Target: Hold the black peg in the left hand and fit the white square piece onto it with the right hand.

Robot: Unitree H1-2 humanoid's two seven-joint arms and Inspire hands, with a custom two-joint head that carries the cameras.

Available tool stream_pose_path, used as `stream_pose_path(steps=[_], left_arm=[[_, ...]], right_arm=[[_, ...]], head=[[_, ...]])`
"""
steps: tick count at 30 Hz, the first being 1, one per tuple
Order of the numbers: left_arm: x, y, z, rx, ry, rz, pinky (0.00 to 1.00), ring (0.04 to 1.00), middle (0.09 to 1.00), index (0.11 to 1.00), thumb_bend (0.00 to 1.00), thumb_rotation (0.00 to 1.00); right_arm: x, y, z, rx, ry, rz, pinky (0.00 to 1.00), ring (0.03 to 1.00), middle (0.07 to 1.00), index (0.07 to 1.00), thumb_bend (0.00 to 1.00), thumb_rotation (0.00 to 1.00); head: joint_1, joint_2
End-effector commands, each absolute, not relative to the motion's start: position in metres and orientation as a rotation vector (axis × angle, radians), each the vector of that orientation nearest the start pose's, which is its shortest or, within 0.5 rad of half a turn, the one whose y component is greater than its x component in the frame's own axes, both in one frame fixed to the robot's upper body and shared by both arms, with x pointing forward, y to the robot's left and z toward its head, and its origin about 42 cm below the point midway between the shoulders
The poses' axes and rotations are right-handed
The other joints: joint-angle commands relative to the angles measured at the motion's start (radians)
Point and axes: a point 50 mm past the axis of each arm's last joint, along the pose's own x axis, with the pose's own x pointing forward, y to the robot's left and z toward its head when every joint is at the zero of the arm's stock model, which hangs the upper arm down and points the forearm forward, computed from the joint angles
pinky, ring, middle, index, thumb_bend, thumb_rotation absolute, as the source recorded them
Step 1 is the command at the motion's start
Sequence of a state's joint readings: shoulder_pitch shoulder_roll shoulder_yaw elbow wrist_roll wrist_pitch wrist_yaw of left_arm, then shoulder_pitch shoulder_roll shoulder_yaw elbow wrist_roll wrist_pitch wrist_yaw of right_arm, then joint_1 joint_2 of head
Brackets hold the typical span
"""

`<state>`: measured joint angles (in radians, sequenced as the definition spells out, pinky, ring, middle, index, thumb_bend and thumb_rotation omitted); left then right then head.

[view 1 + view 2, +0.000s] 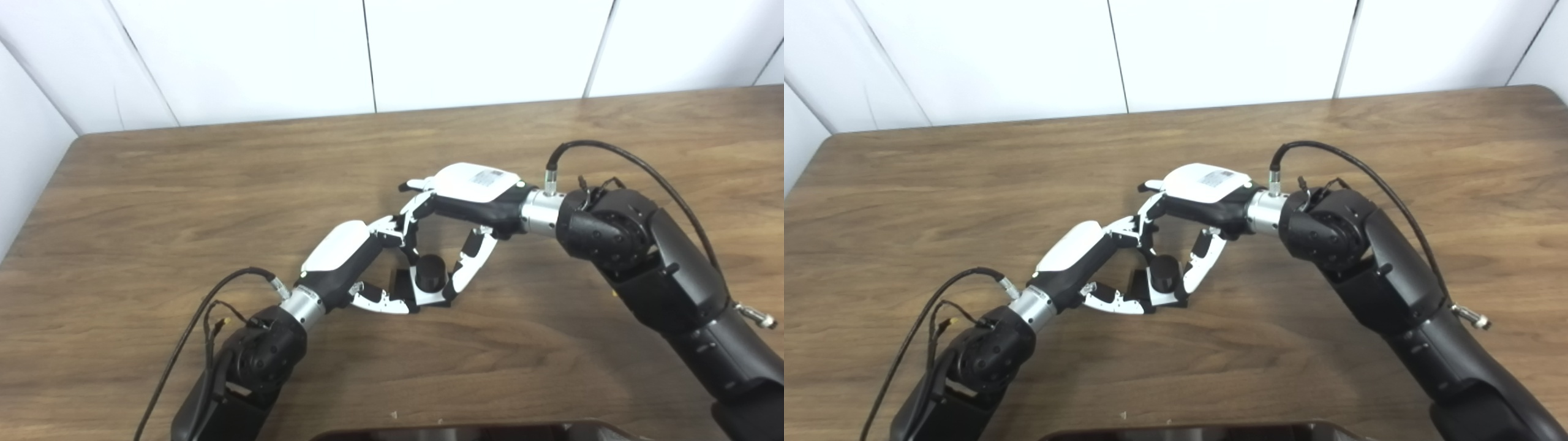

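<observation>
The black peg is a short round post on a flat black base, standing on the table between my two hands. A white square piece sits low around the post, seen mostly at its front edge. My left hand comes in from the lower left, with its thumb along the front of the base and its fingers behind, shut on the peg's base. My right hand reaches from the right. Its thumb presses the white piece's right side and its fingers curl down at the back left. The fingers hide the piece's far side.
White wall panels stand behind the table's back edge. The table's left edge lies far from my hands. A dark curved object shows at the bottom edge. Cables loop from both wrists.
</observation>
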<state>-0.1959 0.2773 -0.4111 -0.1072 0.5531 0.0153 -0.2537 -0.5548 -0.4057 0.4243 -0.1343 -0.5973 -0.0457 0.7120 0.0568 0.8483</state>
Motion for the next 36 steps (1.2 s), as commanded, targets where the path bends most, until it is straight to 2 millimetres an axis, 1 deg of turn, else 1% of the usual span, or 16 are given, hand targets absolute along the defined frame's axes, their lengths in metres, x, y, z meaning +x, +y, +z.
stream_pose_path(steps=[1, 9, 14, 17, 23, 26, 31, 36], left_arm=[[0.313, 0.165, 0.148, 0.920, -0.236, -0.649, 0.92, 0.954, 0.910, 0.494, 0.52, 0.08], [0.313, 0.168, 0.148, 0.922, -0.234, -0.647, 0.92, 0.953, 0.910, 0.494, 0.52, 0.08], [0.313, 0.169, 0.148, 0.925, -0.230, -0.649, 0.92, 0.951, 0.909, 0.494, 0.52, 0.08], [0.313, 0.169, 0.147, 0.925, -0.228, -0.650, 0.92, 0.951, 0.910, 0.494, 0.52, 0.08], [0.313, 0.169, 0.146, 0.922, -0.233, -0.650, 0.91, 0.949, 0.908, 0.494, 0.52, 0.08], [0.312, 0.169, 0.146, 0.923, -0.231, -0.650, 0.91, 0.949, 0.908, 0.494, 0.52, 0.08], [0.312, 0.170, 0.144, 0.926, -0.232, -0.650, 0.92, 0.951, 0.908, 0.494, 0.52, 0.08], [0.312, 0.171, 0.143, 0.928, -0.230, -0.652, 0.91, 0.953, 0.909, 0.494, 0.52, 0.08]], right_arm=[[0.388, -0.163, 0.283, -1.322, -0.447, 0.873, 0.95, 0.968, 1.000, 1.000, 1.00, 0.35], [0.391, -0.164, 0.287, -1.316, -0.443, 0.860, 0.98, 0.970, 0.991, 0.982, 1.00, 0.35], [0.393, -0.169, 0.298, -1.303, -0.452, 0.827, 0.96, 0.954, 0.971, 0.952, 1.00, 0.34], [0.394, -0.173, 0.306, -1.306, -0.468, 0.802, 0.98, 0.959, 0.956, 0.932, 0.99, 0.36], [0.397, -0.181, 0.326, -1.299, -0.500, 0.732, 0.90, 0.936, 0.938, 0.911, 0.96, 0.35], [0.399, -0.185, 0.336, -1.289, -0.511, 0.699, 0.88, 0.934, 0.933, 0.907, 0.94, 0.34], [0.406, -0.191, 0.353, -1.260, -0.530, 0.633, 0.84, 0.923, 0.922, 0.897, 0.95, 0.32], [0.412, -0.201, 0.367, -1.233, -0.585, 0.570, 0.81, 0.899, 0.924, 0.905, 0.94, 0.34]], head=[[0.001, 0.001], [0.001, 0.003], [-0.007, 0.005], [-0.009, 0.004], [-0.015, 0.000], [-0.017, -0.003], [-0.032, -0.007], [-0.041, -0.011]])
